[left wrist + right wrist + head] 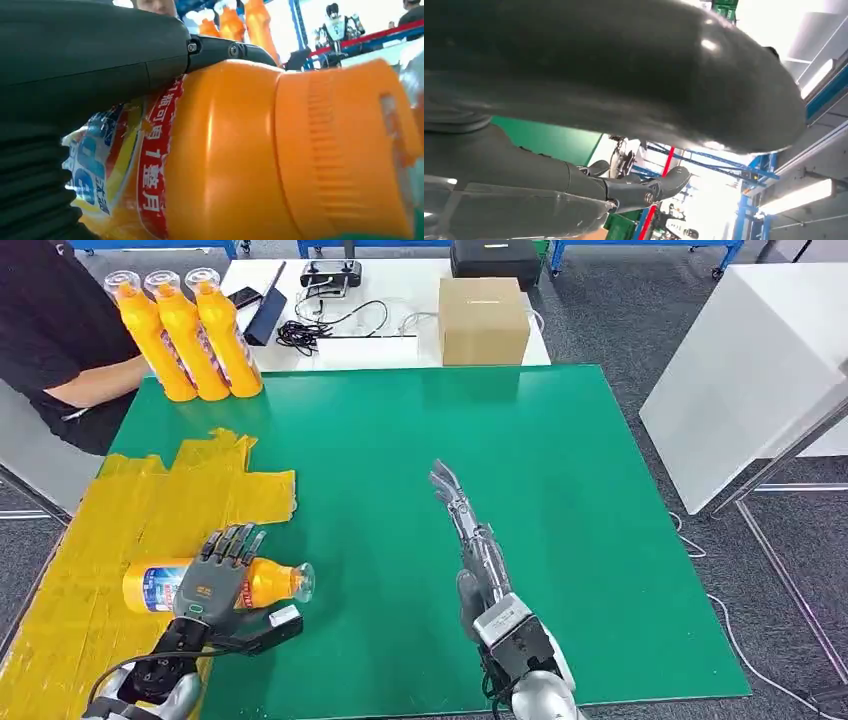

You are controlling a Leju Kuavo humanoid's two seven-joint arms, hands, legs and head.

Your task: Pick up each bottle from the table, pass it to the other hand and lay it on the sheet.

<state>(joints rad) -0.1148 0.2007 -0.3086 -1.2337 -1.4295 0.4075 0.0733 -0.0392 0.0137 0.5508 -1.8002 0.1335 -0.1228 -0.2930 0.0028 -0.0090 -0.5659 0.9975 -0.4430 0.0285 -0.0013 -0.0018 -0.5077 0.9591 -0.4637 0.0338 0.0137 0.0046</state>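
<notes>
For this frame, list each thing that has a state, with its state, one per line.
left hand: open over the lying bottle.
bottle under the left hand: on its side, full, label end over the yellow sheet, neck end over the green mat.
right hand: holds nothing, fingers stretched out over the green mat.
three bottles: side by side at the mat's far left corner, a person's arm behind them.
yellow sheet: spread flat, wrinkled.
cardboard box: closed.

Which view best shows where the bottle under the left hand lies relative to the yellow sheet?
Head view: the bottle, under the left hand, lies across the yellow sheet's edge. Left wrist view gives only its label and cap close up; right wrist view nothing useful.
</notes>
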